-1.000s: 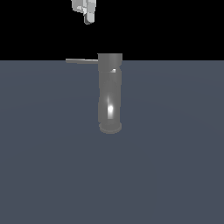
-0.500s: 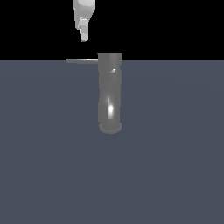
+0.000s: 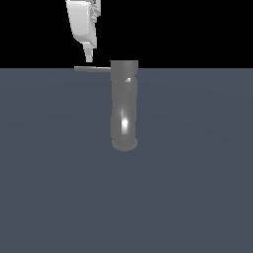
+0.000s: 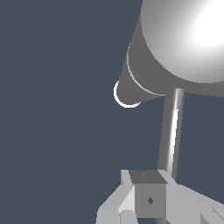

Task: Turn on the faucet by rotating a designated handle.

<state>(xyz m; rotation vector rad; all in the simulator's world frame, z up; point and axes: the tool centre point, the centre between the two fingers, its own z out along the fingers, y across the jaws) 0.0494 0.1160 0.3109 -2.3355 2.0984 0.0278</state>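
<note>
Grey and glossy, the faucet (image 3: 124, 106) stands upright on the dark floor, its handle (image 3: 92, 69) pointing toward 9 o'clock from the cap. White gripper (image 3: 89, 59) hangs just above the bar's outer half, gripping nothing; how wide its jaws stand I cannot tell. Approach step, I judge; next comes touching the bar's side and pushing it round.

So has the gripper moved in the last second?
Yes. The gripper has come down and a bit toward the exterior view's left; its tips now sit just above the outer end of the handle, while the faucet stayed put.
</note>
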